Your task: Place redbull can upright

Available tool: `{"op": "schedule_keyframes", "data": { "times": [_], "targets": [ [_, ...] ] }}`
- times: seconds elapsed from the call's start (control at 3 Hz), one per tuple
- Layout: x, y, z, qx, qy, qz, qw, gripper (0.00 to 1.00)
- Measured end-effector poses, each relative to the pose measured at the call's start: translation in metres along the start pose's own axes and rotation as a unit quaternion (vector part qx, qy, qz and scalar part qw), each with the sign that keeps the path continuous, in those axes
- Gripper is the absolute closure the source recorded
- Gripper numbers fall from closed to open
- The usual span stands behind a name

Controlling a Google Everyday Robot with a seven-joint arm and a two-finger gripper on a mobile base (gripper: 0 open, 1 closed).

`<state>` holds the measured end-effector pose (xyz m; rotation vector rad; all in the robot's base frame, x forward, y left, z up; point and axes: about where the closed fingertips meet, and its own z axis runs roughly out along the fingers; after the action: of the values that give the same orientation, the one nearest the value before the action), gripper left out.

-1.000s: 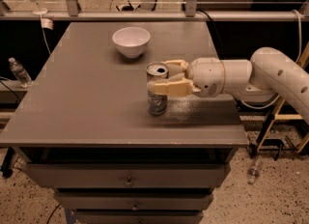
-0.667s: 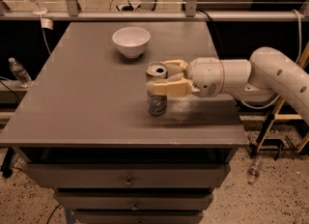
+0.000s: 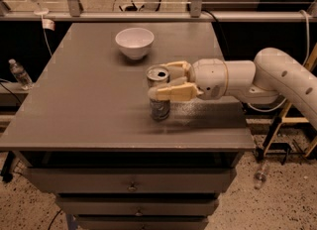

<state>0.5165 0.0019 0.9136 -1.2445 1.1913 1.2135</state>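
Note:
The redbull can (image 3: 159,108) stands upright on the grey table (image 3: 89,105), right of the middle, its silver pull-tab top facing up. My gripper (image 3: 166,80) reaches in from the right. Its two cream fingers (image 3: 171,93) lie on either side of the can's upper part, one behind the top and one in front. The front finger hides the can's upper body. The white arm (image 3: 267,78) extends off to the right.
A white bowl (image 3: 134,42) sits at the back of the table, behind the can. A plastic bottle (image 3: 19,74) stands off the table's left side. A metal rail (image 3: 148,16) runs behind the table. Drawers (image 3: 131,187) are below the front edge.

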Motion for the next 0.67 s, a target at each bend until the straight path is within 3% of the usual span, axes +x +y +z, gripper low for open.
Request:
{"op": "schedule_keyframes", "data": {
  "times": [0.33,0.67],
  "targets": [
    [0.001,-0.001,-0.004,0.003,0.005,-0.001,1.0000,0.00],
    [0.005,-0.004,-0.023,0.017,0.022,-0.002,0.9996,0.00]
  ]
}}
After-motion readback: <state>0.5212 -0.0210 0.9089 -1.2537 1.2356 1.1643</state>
